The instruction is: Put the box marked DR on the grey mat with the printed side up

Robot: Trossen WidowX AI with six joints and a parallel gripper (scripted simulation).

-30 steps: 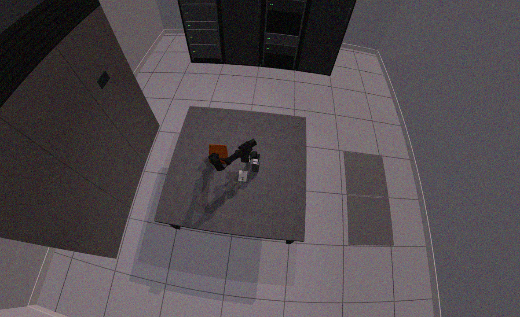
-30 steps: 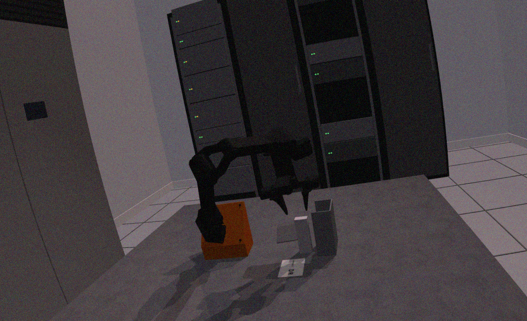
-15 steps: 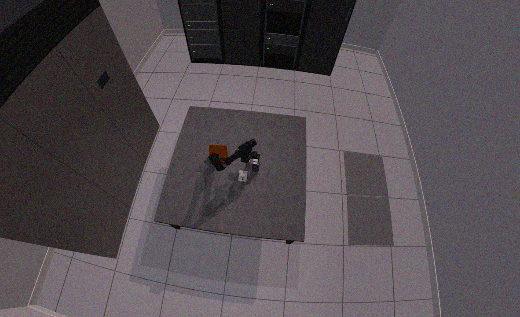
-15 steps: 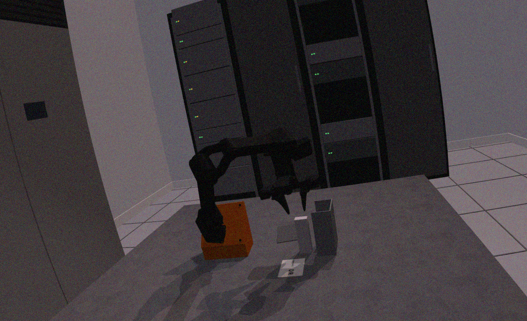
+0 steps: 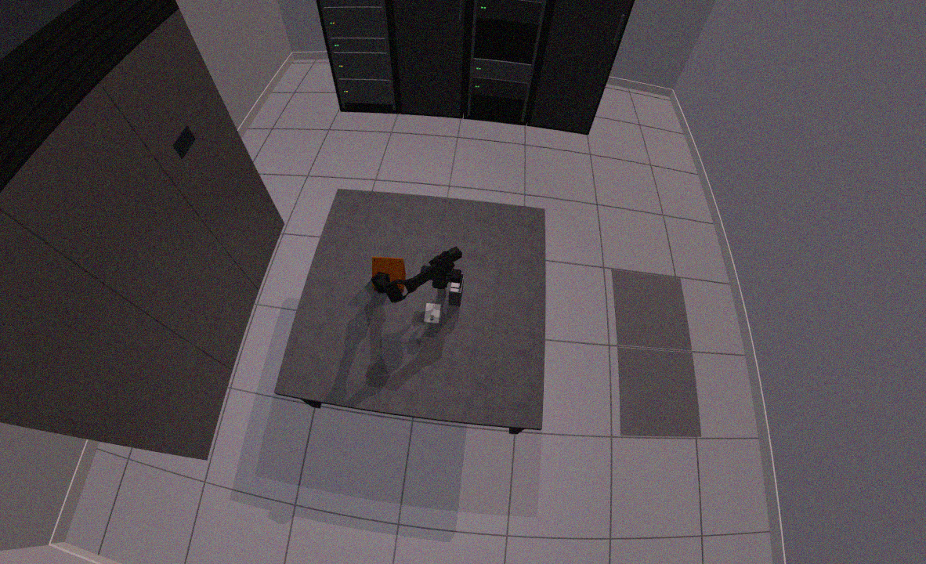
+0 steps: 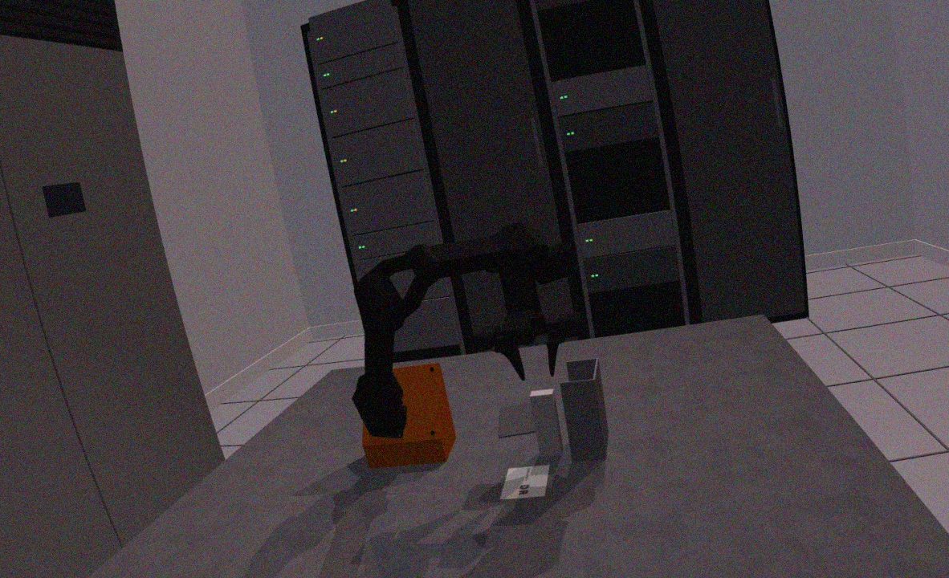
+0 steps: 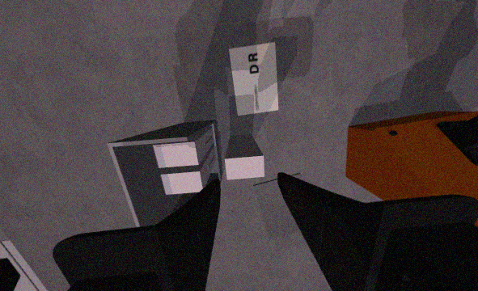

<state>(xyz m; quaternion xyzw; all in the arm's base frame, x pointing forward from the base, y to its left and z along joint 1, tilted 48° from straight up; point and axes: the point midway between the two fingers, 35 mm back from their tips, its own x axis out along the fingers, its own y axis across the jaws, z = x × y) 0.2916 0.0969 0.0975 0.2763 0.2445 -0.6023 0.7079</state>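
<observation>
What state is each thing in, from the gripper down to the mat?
Gripper: open, nothing held
Bin: upright, open-topped
Two boxes in the bin: standing
Box outside the bin: standing upright
DR card: flat, print up
Mat: flat, partly hidden

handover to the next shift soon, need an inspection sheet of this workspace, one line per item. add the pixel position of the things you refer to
surface: dark grey tabletop [image 5: 494,364] [image 6: 714,431] [image 7: 61,61], shadowed, no spill seen
job's things: two boxes [image 5: 455,285] [image 7: 177,155] in the bin [image 5: 455,300] [image 6: 585,424] [image 7: 162,131]; third box [image 6: 547,424] [image 7: 244,167] upright outside, beside it, code not visible; grey mat [image 6: 514,422] [image 7: 277,202] bears no box
clutter: flat white DR-marked piece [image 5: 432,312] [image 6: 524,482] [image 7: 244,81], off the mat
grippers: gripper [image 5: 452,276] [image 6: 537,377] [image 7: 248,180] open, above third box
cables: nothing seen
surroundings: server racks [image 5: 428,56] [image 6: 474,86], small lights lit
</observation>
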